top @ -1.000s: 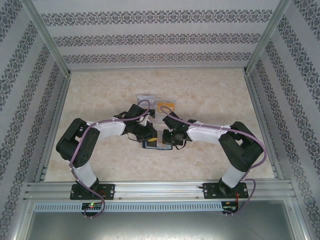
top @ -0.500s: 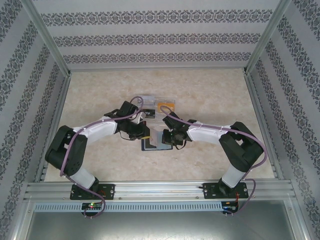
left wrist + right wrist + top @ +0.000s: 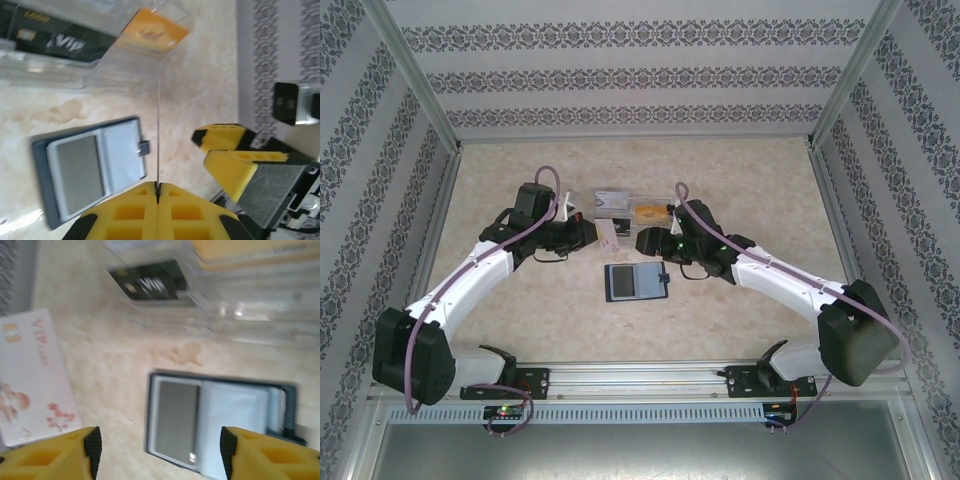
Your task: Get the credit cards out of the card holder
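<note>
Between the clenched fingers of the left claw (image 3: 158, 186), a pale credit card (image 3: 32, 375) is pinched by one edge, near the far left corner of the card holder (image 3: 635, 282). The right claw (image 3: 159, 450) hangs released, jaws wide, above the holder, which lies open and flat on the tabletop (image 3: 750, 190). Just beyond, a clear box (image 3: 630, 208) holds an orange card (image 3: 155, 32) and a dark card (image 3: 60, 42).

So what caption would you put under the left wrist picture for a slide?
Left gripper pinching a credit card, seen edge-on, near the opened card holder.
</note>
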